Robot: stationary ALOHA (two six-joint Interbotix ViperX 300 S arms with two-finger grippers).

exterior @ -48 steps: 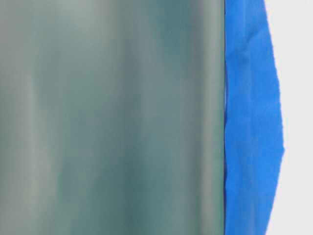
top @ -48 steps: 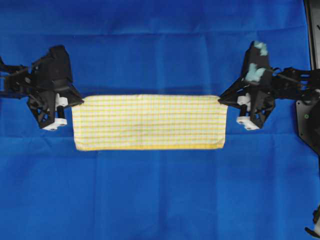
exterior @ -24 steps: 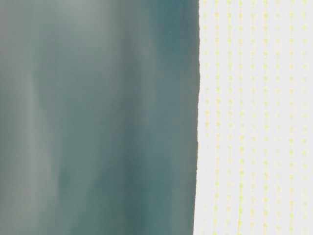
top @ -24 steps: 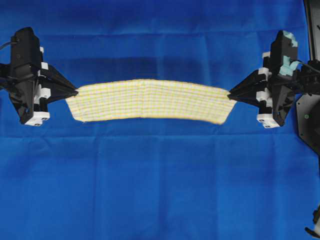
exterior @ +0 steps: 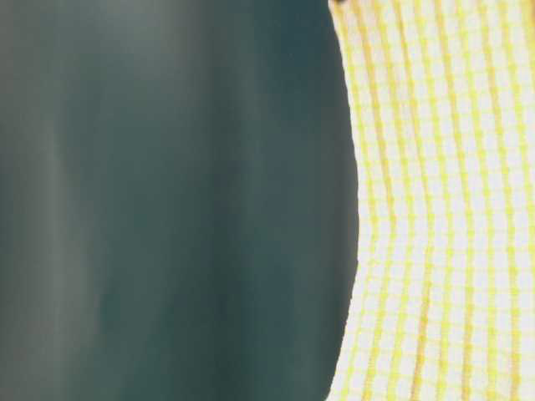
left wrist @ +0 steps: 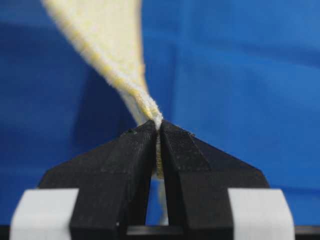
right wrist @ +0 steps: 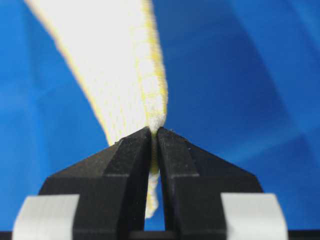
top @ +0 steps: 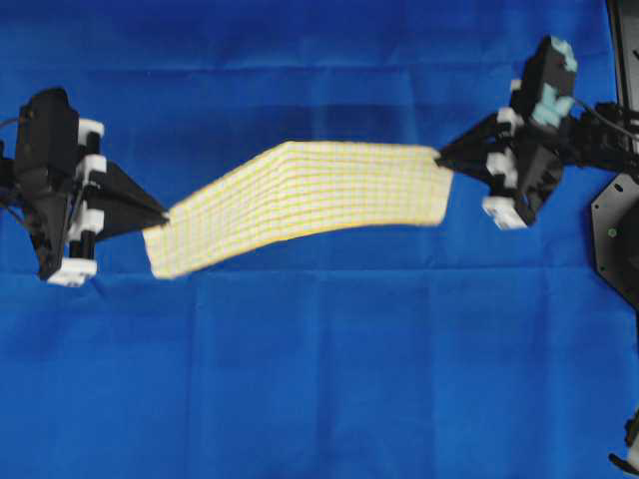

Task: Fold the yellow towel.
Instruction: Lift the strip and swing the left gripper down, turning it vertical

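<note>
The yellow towel (top: 300, 195) hangs stretched between the two arms above the blue cloth (top: 319, 379), its long axis running left to right across the overhead view and tilted, the right end sitting farther up the view than the left. The strip twists along its length and bows upward near the middle. The left gripper (top: 163, 212) points rightward, its jaws pinched together on the towel's left end; the left wrist view shows the black fingers (left wrist: 135, 150) meeting on a bunched yellow edge. The right gripper (top: 439, 156) points leftward, clamped on the right end in the same way. In the table-level view the checked fabric fills the right side, very close to the lens.
</note>
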